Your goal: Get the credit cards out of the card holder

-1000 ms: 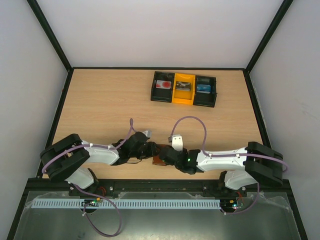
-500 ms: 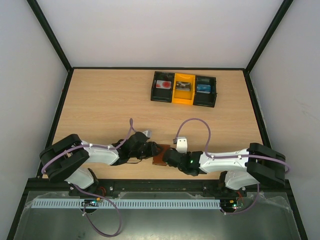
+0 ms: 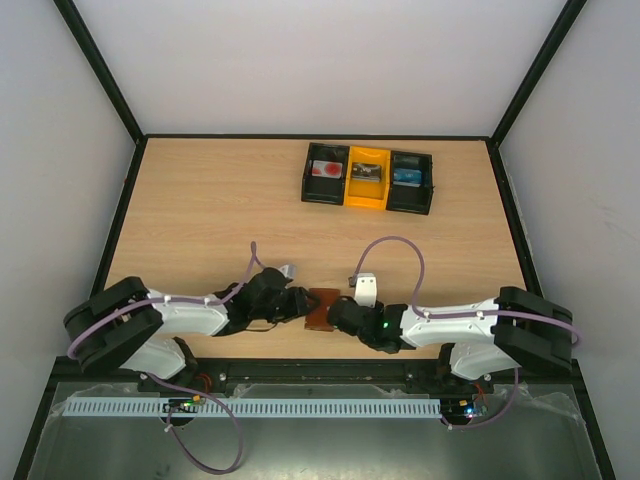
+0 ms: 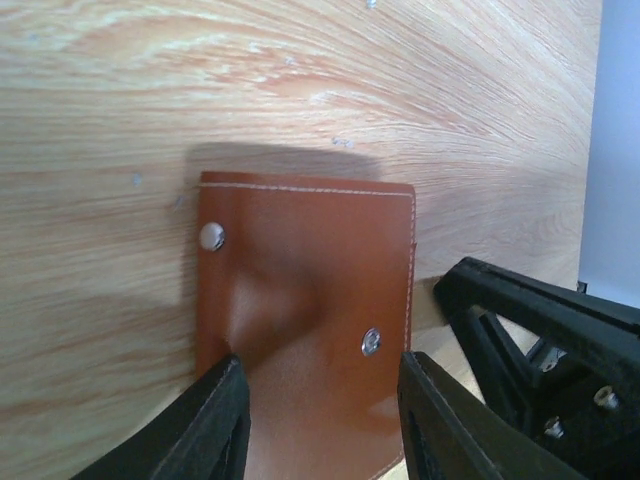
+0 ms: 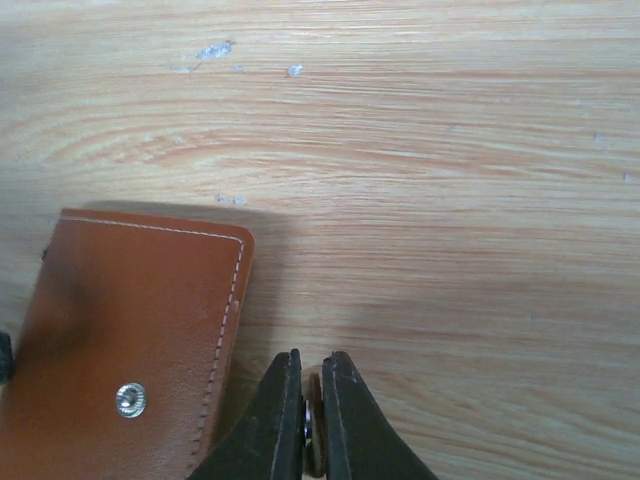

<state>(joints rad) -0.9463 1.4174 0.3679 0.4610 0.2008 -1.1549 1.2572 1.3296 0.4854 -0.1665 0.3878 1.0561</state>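
Note:
The brown leather card holder [image 4: 300, 300] lies closed and flat on the table near its front edge, between both grippers [image 3: 322, 308]. My left gripper [image 4: 320, 360] stands open, its fingers straddling the holder's near end, one by each long edge. My right gripper [image 5: 312, 355] is shut on the holder's little snap tab [image 5: 314, 430], just right of the holder's body [image 5: 120, 340]. Three credit cards lie in the far tray: a red-and-white one [image 3: 326, 170], a grey one [image 3: 366, 172] and a bluish one [image 3: 406, 176]. Any cards inside the holder are hidden.
The black-and-yellow three-compartment tray [image 3: 306, 178] stands at the back of the table, right of centre. Black frame rails edge the table on the left, right and back. Both arms lie low along the front edge, with cables looping above them.
The left arm has drawn back to the left and its jaws have widened. The right gripper has shifted slightly right and closed on the tab. More of the holder shows.

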